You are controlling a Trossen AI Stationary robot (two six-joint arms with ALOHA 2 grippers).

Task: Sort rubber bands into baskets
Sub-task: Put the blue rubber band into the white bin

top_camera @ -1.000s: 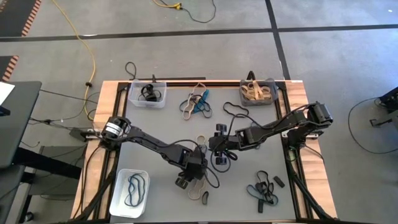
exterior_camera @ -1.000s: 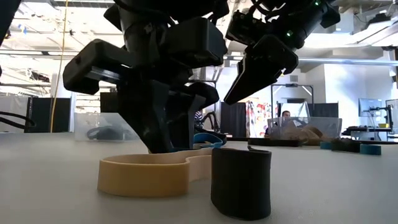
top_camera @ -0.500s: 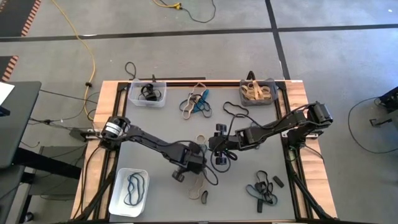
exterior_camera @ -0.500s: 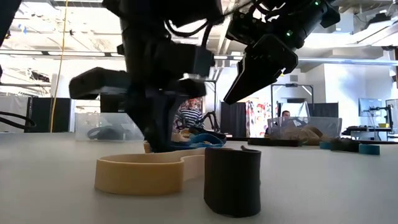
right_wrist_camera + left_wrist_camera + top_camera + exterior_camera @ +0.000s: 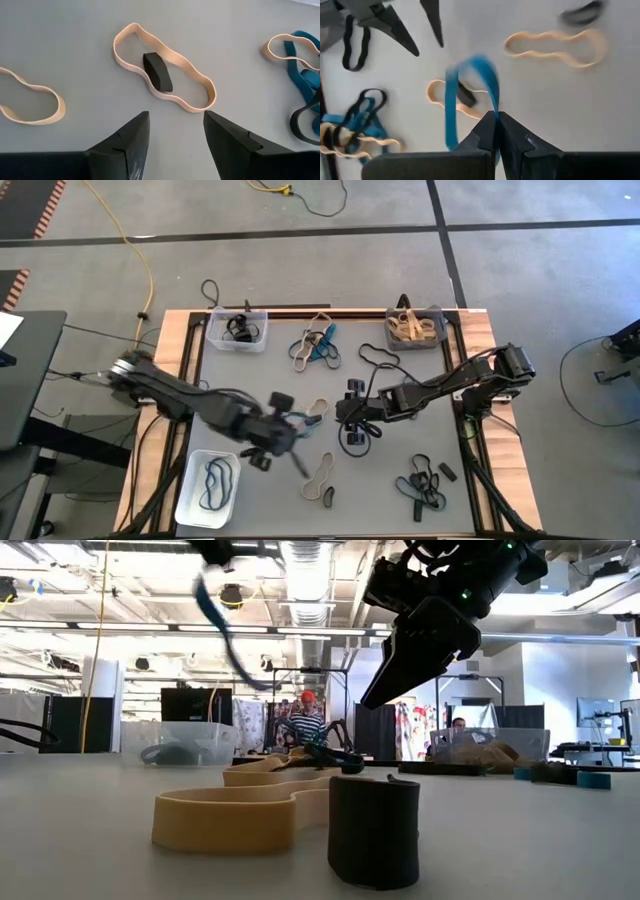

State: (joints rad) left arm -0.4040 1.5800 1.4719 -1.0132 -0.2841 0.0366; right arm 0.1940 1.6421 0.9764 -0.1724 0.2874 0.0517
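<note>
**Rubber bands: one teal loop lifted, bound for a basket**

Rubber bands, item in transit: a teal-blue band (image 5: 451, 105) hangs pinched in the left gripper (image 5: 496, 116), whose fingers are closed on it. Half a second ago that gripper sat low on the table beside the tan band (image 5: 320, 471) at 6 o'clock. It has since risen and swung toward 8 o'clock, carrying the loop clear of the surface. I judge the pick done and the carry under way, most likely toward the white basket.

Right gripper (image 5: 175, 131): fingers partly open, holding nothing, hovering at table centre above a tan loop (image 5: 195, 85) with a short black band (image 5: 157, 71) lying inside it.

Containers:
- White basket (image 5: 190, 515), 7 o'clock: a few dark teal loops.
- Clear basket (image 5: 212, 340), 11 o'clock: black bands.
- Dark grey basket (image 5: 392, 340), 1 o'clock: tan bands.

Unsorted stock: mixed tangle (image 5: 315, 345) at 12 o'clock; teal-and-black heap (image 5: 420, 485) at 5 o'clock; black piece (image 5: 329, 497) just beside the 6 o'clock tan band.
</note>
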